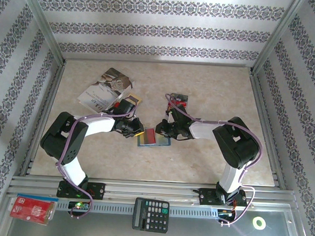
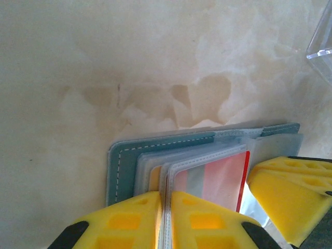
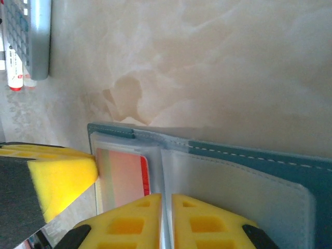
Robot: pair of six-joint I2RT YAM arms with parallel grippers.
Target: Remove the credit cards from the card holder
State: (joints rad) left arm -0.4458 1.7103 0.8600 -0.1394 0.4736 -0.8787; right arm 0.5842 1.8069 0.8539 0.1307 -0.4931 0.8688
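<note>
Two tight grips: left end effector (image 1: 131, 128) and right end effector (image 1: 163, 128) each clamp a clear sleeve edge of the open blue bifold card holder (image 1: 154, 140), mid beige table (image 1: 212, 94); red plastic card (image 2: 224, 177) sleeved inside, bare surface on the near side.

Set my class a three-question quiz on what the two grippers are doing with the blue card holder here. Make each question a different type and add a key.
1. What does the left gripper pinch? A) a clear sleeve of the card holder; B) the calculator; C) a loose card on the table.
2. True or false: the right gripper hangs open above the card holder.
3. Fill in: the card seen through the sleeve is ___ in colour.
Key: 1 A; 2 false, it is shut on a sleeve; 3 red.
</note>
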